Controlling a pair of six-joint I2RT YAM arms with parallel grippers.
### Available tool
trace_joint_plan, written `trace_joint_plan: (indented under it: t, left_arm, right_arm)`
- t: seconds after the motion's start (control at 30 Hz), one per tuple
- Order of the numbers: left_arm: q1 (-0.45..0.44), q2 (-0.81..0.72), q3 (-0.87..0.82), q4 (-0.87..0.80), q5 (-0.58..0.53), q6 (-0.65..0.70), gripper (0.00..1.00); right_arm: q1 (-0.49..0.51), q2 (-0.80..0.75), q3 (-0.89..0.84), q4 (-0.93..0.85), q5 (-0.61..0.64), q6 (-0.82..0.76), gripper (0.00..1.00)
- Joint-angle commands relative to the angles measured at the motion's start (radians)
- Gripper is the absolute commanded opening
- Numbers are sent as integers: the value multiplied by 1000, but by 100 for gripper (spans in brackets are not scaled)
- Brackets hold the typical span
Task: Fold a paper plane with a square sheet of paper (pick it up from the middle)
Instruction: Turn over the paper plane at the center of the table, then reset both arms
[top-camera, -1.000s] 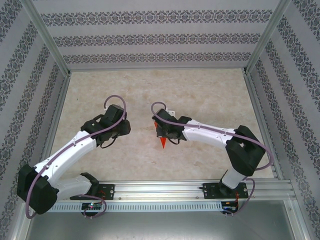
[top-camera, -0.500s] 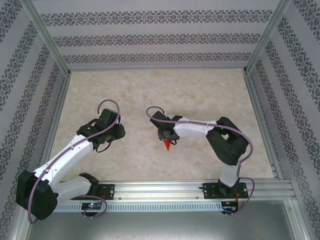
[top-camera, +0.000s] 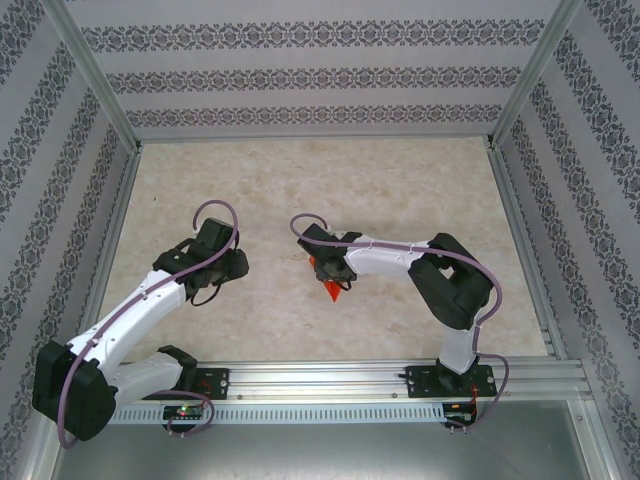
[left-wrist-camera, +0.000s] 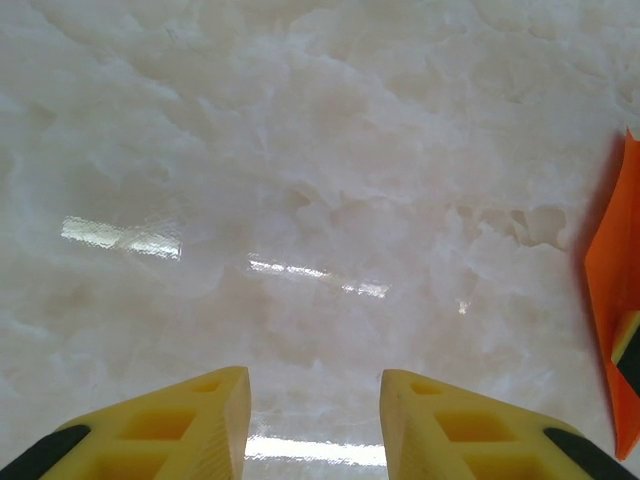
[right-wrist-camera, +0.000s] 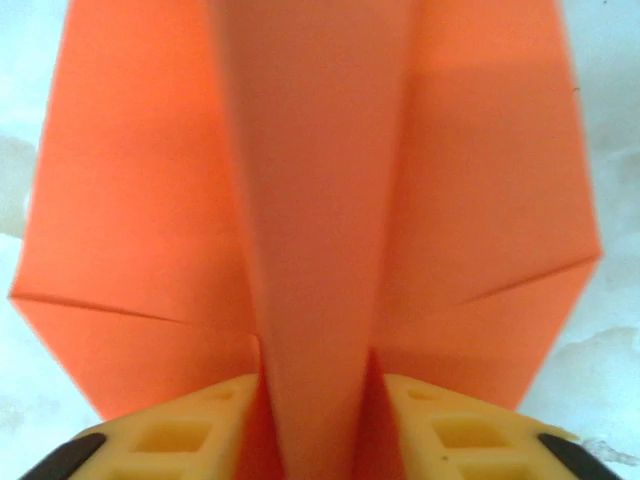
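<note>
The paper plane (right-wrist-camera: 310, 200) is between the fingers of the right gripper (right-wrist-camera: 315, 425). Its raised centre fold stands between the two yellow fingers (right-wrist-camera: 190, 435), which are open, with a gap on both sides. On either side of that fold a flat orange flap spreads outward, each with a slanting crease running to an outer corner. The paper is plain and unmarked.

From above, the plane (top-camera: 333, 290) shows as a small orange point sticking out from under the right gripper (top-camera: 332, 272), its tip aimed at the near edge of the worktop (top-camera: 400, 190). A sliver of orange also peeks out on the far left side of the gripper. Whether the plane touches the pale marbled surface or hangs just over it cannot be told.

The left gripper (top-camera: 222, 268) is to the left of the plane, well apart from it and at about the same depth. In the left wrist view its yellow fingers (left-wrist-camera: 170, 425) are apart with nothing between them, the gripper (left-wrist-camera: 313, 405) looking down on bare, glossy worktop (left-wrist-camera: 300, 150). One orange edge of the plane (left-wrist-camera: 612, 300) enters at the right border of that view.

Behind the plane the worktop runs back to patterned walls (top-camera: 320, 75); in front of it an aluminium rail (top-camera: 330, 380) carries both arm bases.
</note>
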Motion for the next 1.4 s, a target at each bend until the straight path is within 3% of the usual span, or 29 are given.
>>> trace_joint_plan:
  t: [0.0, 0.2, 0.3, 0.33, 0.47, 0.53, 0.6, 0.67, 0.73, 0.87, 1.03, 1.1, 1.17, 1.23, 1.33, 1.37]
  left_arm:
    - [22, -26, -5, 45, -23, 27, 41]
    - [37, -36, 13, 59, -84, 55, 44]
    - [44, -51, 15, 75, -150, 84, 50]
    - [52, -58, 16, 78, -184, 96, 54]
    - [103, -96, -12, 130, -363, 163, 90]
    - [159, -94, -23, 145, -435, 161, 98]
    - [222, -72, -69, 235, -489, 163, 100]
    - [248, -36, -73, 302, -582, 215, 100]
    - [258, -6, -55, 346, -660, 303, 100]
    - [287, 59, -176, 652, -579, 492, 100]
    - [322, 98, -384, 1140, -421, 586, 100]
    - [330, 109, -397, 1209, -380, 633, 100]
    - [357, 127, -413, 1288, -307, 631, 100]
    - [381, 186, -431, 1398, -263, 631, 100]
    - [392, 296, -428, 1514, -187, 655, 100]
    - [392, 325, -415, 1520, -150, 670, 100]
  right_arm:
    - [-9, -69, 65, -96, 25, -52, 42]
    - [-21, -255, 128, -159, 82, -128, 59]
    - [-35, -365, 118, -182, 176, -163, 65]
    - [-46, -411, 102, -192, 246, -172, 69]
    - [-158, -607, -43, -172, 528, -191, 83]
    - [-242, -705, -193, 11, 581, -315, 96]
    - [-343, -769, -351, 227, 599, -457, 98]
    - [-434, -785, -457, 377, 582, -546, 98]
    - [-535, -757, -534, 525, 486, -623, 98]
    - [-657, -624, -573, 735, 345, -682, 98]
    - [-684, -480, -621, 1046, 195, -768, 98]
    - [-688, -483, -632, 1100, 88, -852, 98]
    - [-704, -472, -685, 1227, 69, -880, 98]
    - [-766, -450, -748, 1379, -36, -856, 98]
    - [-855, -373, -765, 1469, -185, -790, 98]
    - [-862, -330, -787, 1591, -193, -777, 98]
